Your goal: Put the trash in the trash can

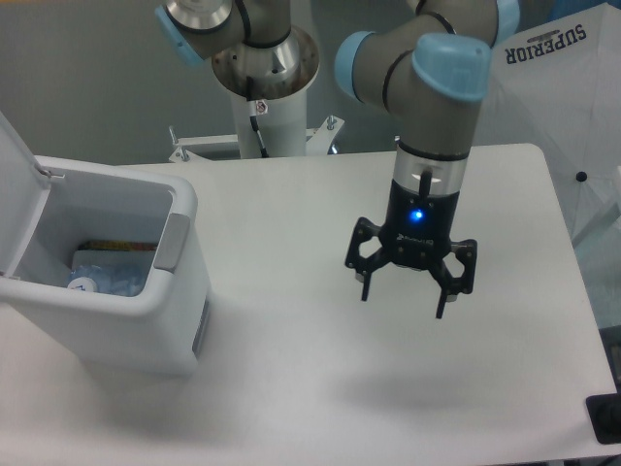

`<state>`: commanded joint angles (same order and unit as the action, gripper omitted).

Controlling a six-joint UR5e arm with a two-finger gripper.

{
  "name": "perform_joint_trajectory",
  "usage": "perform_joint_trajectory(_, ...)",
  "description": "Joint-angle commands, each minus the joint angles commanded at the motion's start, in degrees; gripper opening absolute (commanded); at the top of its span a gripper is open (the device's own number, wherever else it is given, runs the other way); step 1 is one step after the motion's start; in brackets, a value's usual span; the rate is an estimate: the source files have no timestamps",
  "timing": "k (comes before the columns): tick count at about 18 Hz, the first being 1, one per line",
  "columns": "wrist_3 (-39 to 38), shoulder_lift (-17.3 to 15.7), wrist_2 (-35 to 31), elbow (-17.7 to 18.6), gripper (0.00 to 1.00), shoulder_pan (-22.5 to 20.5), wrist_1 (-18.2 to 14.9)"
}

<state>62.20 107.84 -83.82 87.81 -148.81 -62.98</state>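
Trash lies inside the boxy white plastic trash can [126, 311] at nine o'clock, lid up: a clear crushed plastic bottle [109, 273] with a blue cap and a strip of brownish-gold label behind it. Over the white table [505, 388], at three o'clock of the can and well apart from it, the black two-finger gripper [402, 299] hangs with fingers spread, holding nothing.

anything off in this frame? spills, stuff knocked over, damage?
Nothing stands out. The trash can stands upright with its lid open, the crushed bottle lies inside, nothing is spilled on the table, and the gripper hangs open and empty above it.
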Motion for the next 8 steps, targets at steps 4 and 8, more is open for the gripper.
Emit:
perform_joint_trajectory(4, 3.9, 0.1, -2.4, -1.9, 1.0, 0.7, -6.5)
perform_joint_trajectory(8, 3.9, 0.0, -2.5, -1.6, 1.0, 2.0, -6.6)
